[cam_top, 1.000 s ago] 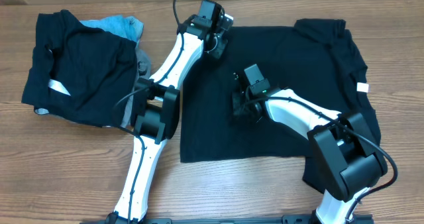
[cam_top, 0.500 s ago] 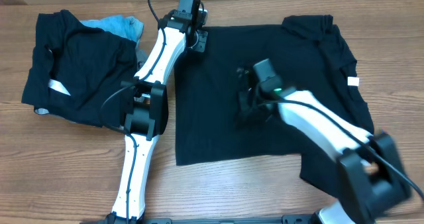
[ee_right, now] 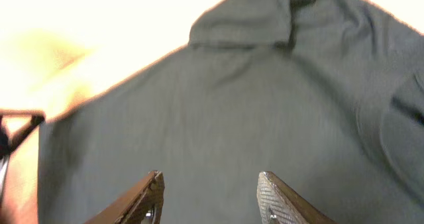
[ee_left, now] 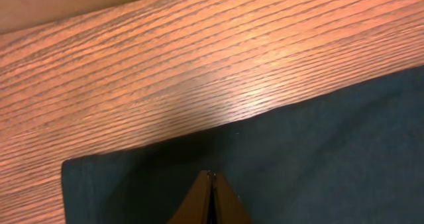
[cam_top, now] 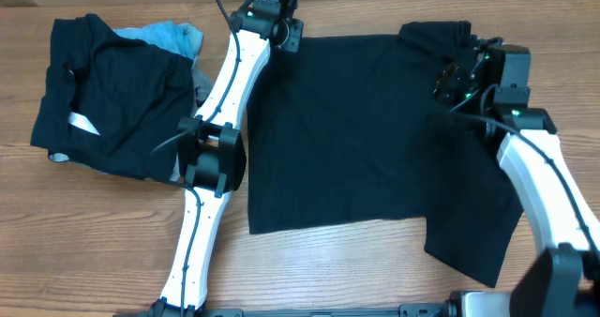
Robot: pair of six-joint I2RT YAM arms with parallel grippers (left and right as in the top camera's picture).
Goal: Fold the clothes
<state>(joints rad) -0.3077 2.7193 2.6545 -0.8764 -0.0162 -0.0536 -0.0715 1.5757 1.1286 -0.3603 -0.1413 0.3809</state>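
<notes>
i'm reading this as the laying-out step. the black t-shirt (cam_top: 347, 129) is lying spread on the counter (cam_top: 94, 233) between the arms, my left fingers (ee_left: 199, 207) are shut and empty above its far left corner, and my right fingers (ee_right: 278, 201) are hovering parted and empty over the sleeve end. next i'm needing the right fingers down on an edge there, gripping it before any fold.

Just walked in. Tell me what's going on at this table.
Two robot arms are working on a black T-shirt spread out on the wooden table. The left gripper hovers above the shirt's far corner, jaws shut, holding nothing. The right gripper hovers over the shirt near a sleeve, jaws open and empty. Other garments lie heaped at the left.
</notes>
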